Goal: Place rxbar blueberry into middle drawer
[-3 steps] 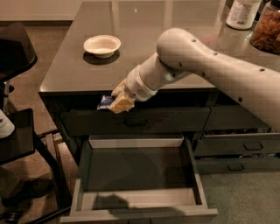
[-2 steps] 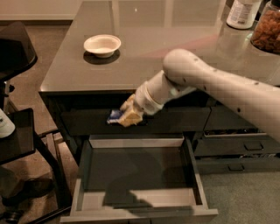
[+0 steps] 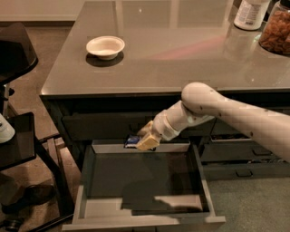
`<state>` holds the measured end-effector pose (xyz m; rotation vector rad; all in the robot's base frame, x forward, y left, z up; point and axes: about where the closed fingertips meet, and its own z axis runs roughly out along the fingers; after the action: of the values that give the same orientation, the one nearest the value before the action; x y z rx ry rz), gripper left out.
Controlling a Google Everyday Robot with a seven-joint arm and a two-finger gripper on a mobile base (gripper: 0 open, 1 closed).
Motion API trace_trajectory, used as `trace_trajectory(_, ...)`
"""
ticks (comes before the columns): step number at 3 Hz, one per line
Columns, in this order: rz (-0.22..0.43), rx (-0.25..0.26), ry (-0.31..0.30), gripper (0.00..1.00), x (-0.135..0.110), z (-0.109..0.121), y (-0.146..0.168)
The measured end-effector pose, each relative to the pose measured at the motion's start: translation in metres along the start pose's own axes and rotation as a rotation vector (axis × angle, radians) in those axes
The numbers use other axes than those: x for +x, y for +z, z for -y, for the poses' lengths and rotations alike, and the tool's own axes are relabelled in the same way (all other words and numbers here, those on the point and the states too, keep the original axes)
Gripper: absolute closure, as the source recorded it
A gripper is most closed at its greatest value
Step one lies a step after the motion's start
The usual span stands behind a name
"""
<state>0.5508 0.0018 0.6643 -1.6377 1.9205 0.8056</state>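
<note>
We see the gripper (image 3: 144, 139) low over the back edge of the open middle drawer (image 3: 108, 209), its fingers closed on the rxbar blueberry (image 3: 132, 142). The bar sticks out to the left of the fingertips, just above the drawer's rear wall. Only a small dark-blue patch with pale print shows; the rest is hidden by the gripper. The arm (image 3: 235, 118) reaches in from the right, below the counter (image 3: 181, 59). On the counter, well apart, stand a white bowl (image 3: 105, 46), a bottle (image 3: 249, 13) and a jar (image 3: 276, 31).
</note>
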Motion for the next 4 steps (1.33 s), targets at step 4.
trace_trajectory(4,0.013,-0.023,0.011,1.00,0.072,0.007,0.059)
